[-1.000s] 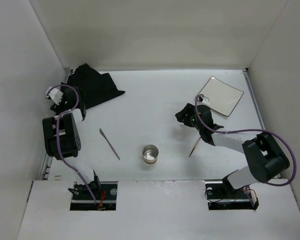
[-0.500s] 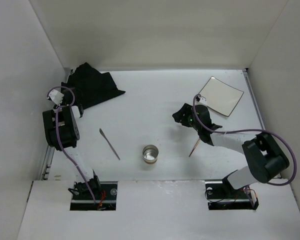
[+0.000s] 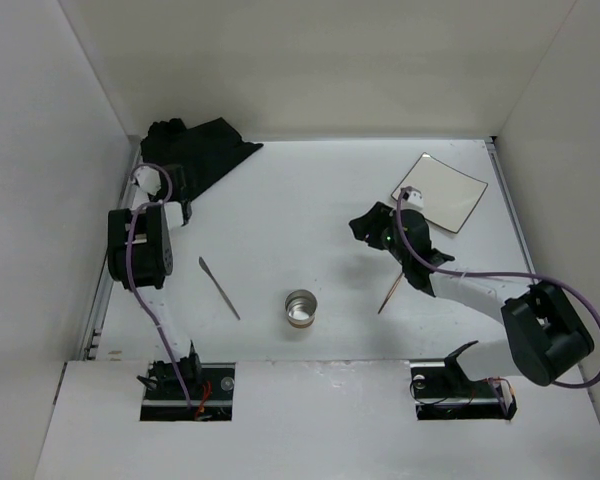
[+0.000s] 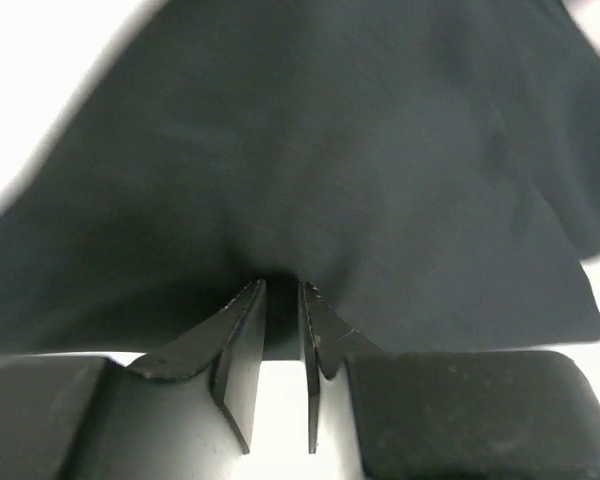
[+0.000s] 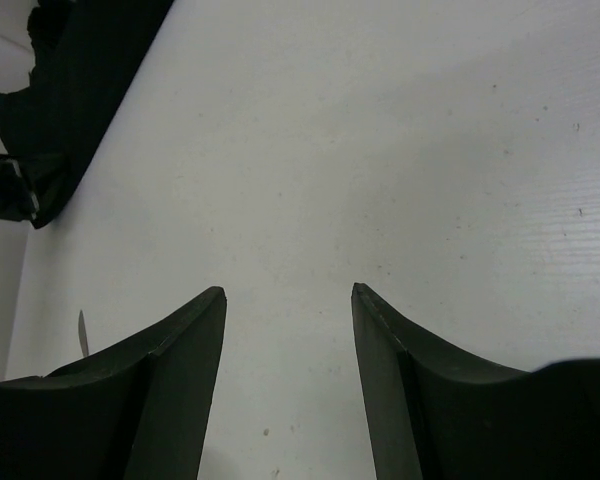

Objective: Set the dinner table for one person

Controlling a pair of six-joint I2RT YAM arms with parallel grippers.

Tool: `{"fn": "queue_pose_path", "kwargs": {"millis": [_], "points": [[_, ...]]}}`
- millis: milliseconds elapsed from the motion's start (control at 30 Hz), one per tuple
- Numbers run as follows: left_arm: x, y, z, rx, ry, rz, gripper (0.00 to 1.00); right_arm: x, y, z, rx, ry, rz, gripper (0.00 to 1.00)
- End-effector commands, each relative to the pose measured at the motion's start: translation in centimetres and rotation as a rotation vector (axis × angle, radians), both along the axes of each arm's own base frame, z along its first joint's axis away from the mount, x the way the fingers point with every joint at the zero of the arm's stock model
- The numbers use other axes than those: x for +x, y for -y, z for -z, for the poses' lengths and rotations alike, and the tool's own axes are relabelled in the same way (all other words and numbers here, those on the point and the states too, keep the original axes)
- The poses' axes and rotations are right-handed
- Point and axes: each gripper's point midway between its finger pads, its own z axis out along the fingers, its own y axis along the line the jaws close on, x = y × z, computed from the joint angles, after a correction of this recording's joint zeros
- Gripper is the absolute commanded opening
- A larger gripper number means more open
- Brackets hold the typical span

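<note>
1. The left gripper (image 4: 280, 292) is part open at the edge of the crumpled black cloth mat (image 4: 310, 150), and the cloth fans out ahead of its fingertips.
2. The mat lies bunched in the far-left corner of the large matte-white rectangular dinner table (image 3: 310, 200), which spreads under both arms. From those fingers, the table's middle lies rightward and nearer the bases.
3. The right gripper (image 5: 285, 292) hovers with jaws apart and holds nothing. It is well apart from the mat, so the left arm is the nearer one.
</note>
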Motion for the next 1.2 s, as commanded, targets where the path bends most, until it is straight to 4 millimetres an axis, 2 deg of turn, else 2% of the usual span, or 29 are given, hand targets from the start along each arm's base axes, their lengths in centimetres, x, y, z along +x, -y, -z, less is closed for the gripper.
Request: {"fn": "queue_pose_path", "kwargs": {"millis": [0,133,267,300,367,400,467,533,600,633,667,700,800,933,1033,1100,1167], "points": [[-0.9,8.8,2.1,-0.119,-0.045,0.198,0.15,0.7,0.5,-1.0,0.009,0.044,0.026,0.59],[-1.9,15.8,2.0,-0.134,-0.033,0.348,0.13,0.8,0.7,-1.0,0.004,0.050,0.033,0.60],[-3.0,21.2,1.5,-0.118,-0.029,0.462,0.12,0.8,0.8,-1.1,0.003,0.053,0.035,0.59],[-3.2,22.1,1.3,-0.128,-0.024,0.477,0.12,0.9,0.9,-1.2,0.001,0.056,0.041,0.60],[-3.6,23.9,-0.6,-0.113,0.011,0.516,0.12,1.0,0.9,-0.6,-0.004,0.043,0.041,0.60],[-3.6,23.8,-1.7,-0.089,0.033,0.514,0.13,1.0,0.9,-0.5,-0.006,0.037,0.040,0.59],[-3.5,21.8,-4.5,-0.010,0.089,0.450,0.17,1.0,0.8,-0.7,-0.005,0.041,0.036,0.59],[-3.1,18.6,-6.7,0.070,0.117,0.375,0.24,1.0,0.9,-0.8,-0.005,0.050,0.041,0.60],[-2.8,14.3,-8.2,0.131,0.123,0.301,0.36,1.1,0.9,-0.3,-0.006,0.035,0.038,0.60],[-2.6,12.4,-8.4,0.144,0.121,0.268,0.41,1.1,0.8,-0.2,-0.008,0.028,0.032,0.60],[-2.3,8.1,-8.6,0.150,0.115,0.203,0.49,1.0,0.4,-0.4,-0.005,0.033,0.021,0.60],[-2.2,5.8,-8.3,0.144,0.104,0.164,0.51,1.0,0.4,-0.6,-0.003,0.040,0.021,0.60],[-2.7,0.7,-6.9,0.125,0.060,0.071,0.57,1.0,0.2,-0.3,-0.004,0.029,0.013,0.60],[-2.8,-2.6,-6.3,0.122,0.058,0.028,0.61,1.1,0.0,-0.7,0.004,0.039,0.002,0.61],[-2.7,-5.0,-5.4,0.099,0.060,0.004,0.63,1.2,-0.6,0.1,-0.004,0.013,-0.015,0.60],[-2.1,-5.5,-4.4,0.090,0.044,0.014,0.64,0.9,-1.5,0.1,0.002,0.010,-0.043,0.60],[-1.5,-5.1,-3.6,0.069,0.031,0.048,0.64,0.7,-2.0,-0.2,0.002,0.022,-0.056,0.60]]}}
